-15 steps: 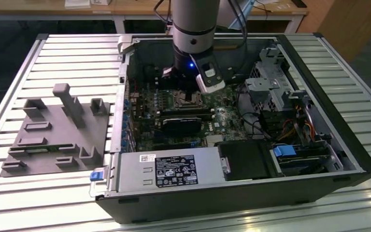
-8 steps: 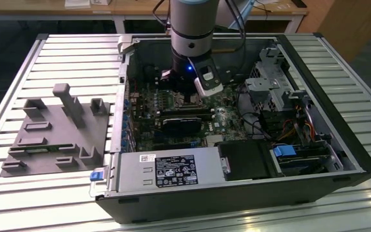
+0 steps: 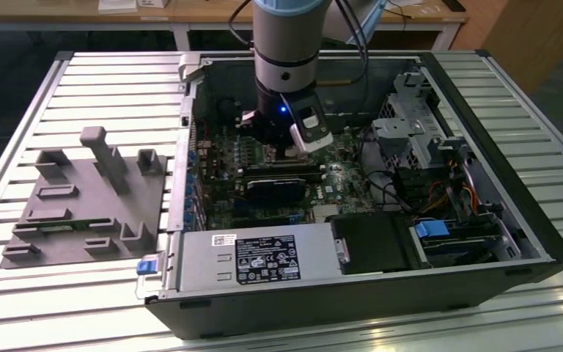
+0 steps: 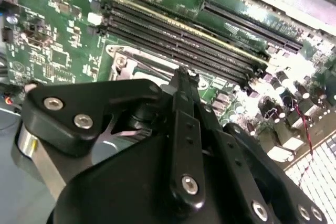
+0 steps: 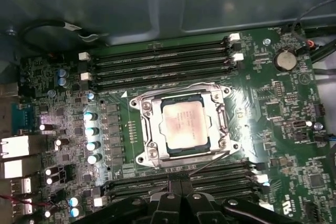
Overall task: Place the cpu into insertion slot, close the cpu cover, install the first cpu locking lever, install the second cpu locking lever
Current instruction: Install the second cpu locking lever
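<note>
Nearest the wrist, your gripper (image 5: 178, 203) hangs low over the motherboard (image 5: 273, 114), its black fingers (image 4: 181, 85) drawn together to a narrow point with nothing visibly between them. In the second wrist view the tips sit just beside the socket's metal edge, close to the memory slots (image 4: 173, 30); whether they touch metal, you cannot tell.

Just beyond, in the first wrist view, the cpu (image 5: 184, 124) lies flat and square in the insertion slot (image 5: 144, 153), silvery top up. The cpu cover (image 5: 215, 116) looks down around it, its cut-out framing the chip. Judgement: seating and cover are done, and the work is now at the levers, which would explain the pinched fingers at the socket's edge. The levers themselves you cannot make out.

Farther off, in the exterior view, the open computer case (image 3: 516, 220) lies on its side on the slatted surface (image 3: 86, 81), giving you access from above. A grey fixture block (image 3: 86, 205) sits at the exterior view's left.

Writing: the power supply label (image 3: 267, 258) carries print, too small to read; the chip's markings likewise.
</note>
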Available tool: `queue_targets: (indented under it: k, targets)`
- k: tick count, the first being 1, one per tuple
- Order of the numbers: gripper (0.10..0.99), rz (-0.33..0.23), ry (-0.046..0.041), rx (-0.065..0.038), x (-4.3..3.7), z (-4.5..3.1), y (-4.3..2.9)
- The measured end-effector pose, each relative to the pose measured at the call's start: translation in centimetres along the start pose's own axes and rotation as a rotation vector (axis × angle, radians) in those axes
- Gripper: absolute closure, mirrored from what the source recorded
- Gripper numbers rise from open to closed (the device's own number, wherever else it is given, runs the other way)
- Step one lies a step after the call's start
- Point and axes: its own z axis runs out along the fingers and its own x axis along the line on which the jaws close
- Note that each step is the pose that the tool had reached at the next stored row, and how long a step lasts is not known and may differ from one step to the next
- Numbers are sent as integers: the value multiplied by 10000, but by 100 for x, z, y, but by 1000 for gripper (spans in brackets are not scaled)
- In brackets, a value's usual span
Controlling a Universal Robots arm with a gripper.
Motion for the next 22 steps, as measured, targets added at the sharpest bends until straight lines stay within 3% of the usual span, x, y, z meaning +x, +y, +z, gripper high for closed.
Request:
queue_targets:
  k: [5,10,22]
  targets:
    - [984,0,3,-14,8,10,-5]
    - [984,6,36,-225,26,24,-23]
    - [984,10,55,-343,74,62,-107]
